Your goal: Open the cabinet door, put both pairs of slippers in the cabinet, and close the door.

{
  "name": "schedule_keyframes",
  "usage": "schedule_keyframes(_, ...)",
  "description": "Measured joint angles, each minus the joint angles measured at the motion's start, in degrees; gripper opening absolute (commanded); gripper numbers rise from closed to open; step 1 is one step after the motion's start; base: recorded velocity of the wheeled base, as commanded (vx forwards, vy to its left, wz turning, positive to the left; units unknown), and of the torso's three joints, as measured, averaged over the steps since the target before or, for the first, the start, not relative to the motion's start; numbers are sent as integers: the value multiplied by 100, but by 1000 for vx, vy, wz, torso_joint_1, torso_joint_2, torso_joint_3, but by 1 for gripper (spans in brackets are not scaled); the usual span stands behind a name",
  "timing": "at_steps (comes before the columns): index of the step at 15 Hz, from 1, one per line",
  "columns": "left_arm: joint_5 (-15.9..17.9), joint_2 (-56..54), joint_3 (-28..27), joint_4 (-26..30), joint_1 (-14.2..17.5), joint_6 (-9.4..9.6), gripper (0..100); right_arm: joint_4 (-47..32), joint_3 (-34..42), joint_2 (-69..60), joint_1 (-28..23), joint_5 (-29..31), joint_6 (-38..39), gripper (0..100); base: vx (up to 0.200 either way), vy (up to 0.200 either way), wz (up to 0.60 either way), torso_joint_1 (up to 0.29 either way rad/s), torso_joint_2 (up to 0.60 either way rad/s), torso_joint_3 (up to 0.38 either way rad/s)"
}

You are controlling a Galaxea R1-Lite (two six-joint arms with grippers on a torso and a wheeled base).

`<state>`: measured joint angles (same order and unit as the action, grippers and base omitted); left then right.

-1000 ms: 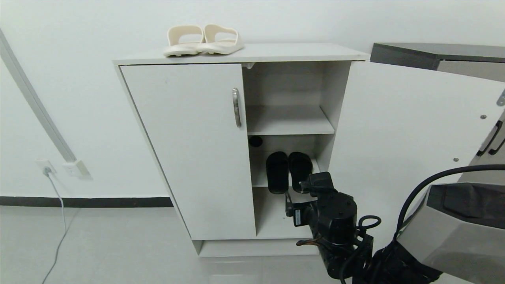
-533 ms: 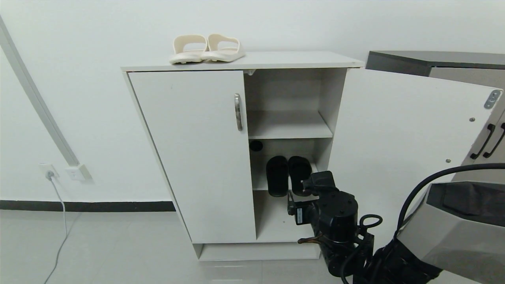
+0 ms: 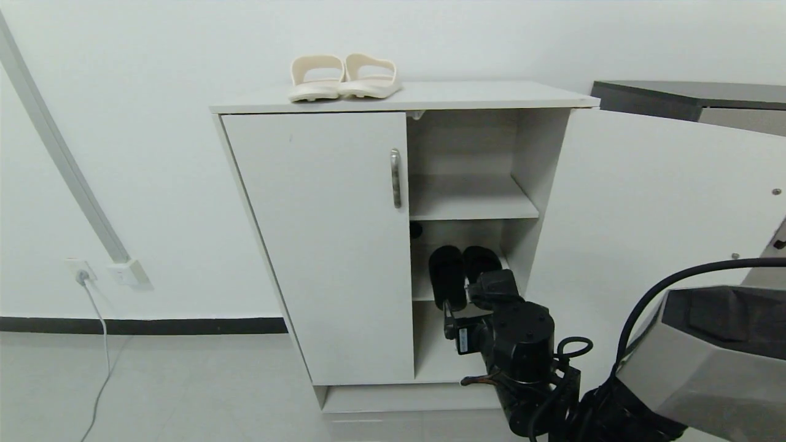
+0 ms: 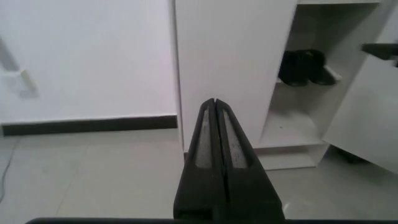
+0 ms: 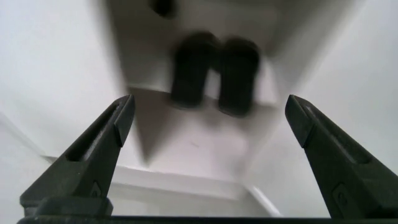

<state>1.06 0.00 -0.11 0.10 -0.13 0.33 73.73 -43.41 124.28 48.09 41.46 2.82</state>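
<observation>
1. Cabinet [image 3: 491, 95]: stands directly ahead of the right gripper [image 5: 209, 99], against the wall. It rises well above the gripper.

2. Right-hand door [image 3: 651, 209]: swung fully open to the gripper's right, leaving the right bay free to enter. The opening step is judged complete.

3. Left-hand door [image 3: 319, 239]: shut, to the gripper's left, with its handle [image 3: 396, 178] above gripper height. Judged to need no opening, since the open bay has room for both pairs.

4. Shelves: the upper shelf [image 3: 473, 199] lies above and beyond the gripper and is bare. The lower shelf [image 3: 422, 285] is just ahead of it, at about fingertip level.

5. Black slippers [image 3: 457, 273]: on the lower shelf, side by side, close in front of the right gripper. The wrist view shows them between and beyond the two fingers, not touching either. Judged stowed.

6. Cream slippers [image 3: 344, 77]: on the cabinet top, side by side, well above the right gripper and to its left. Not yet stowed; this pair is the outstanding item, and the bare upper shelf is the likely place for it.

7. Right gripper: fingers spread wide, nothing between them. The spread fits a release of the black pair.

8. Left gripper [image 4: 214, 102]: fingers pressed flat together and empty, hanging low over the floor [image 4: 93, 180]. The cabinet is ahead of it and the black slippers well apart from it. Judged parked clear of the working arm.

Door closing is not yet done.
</observation>
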Motion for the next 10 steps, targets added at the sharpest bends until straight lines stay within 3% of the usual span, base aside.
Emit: schedule_keyframes(10, 0, 0, 1, 0, -5, 2, 0, 335, 183, 2, -143, -51, -24, 100, 0, 200, 0, 3, 4, 3)
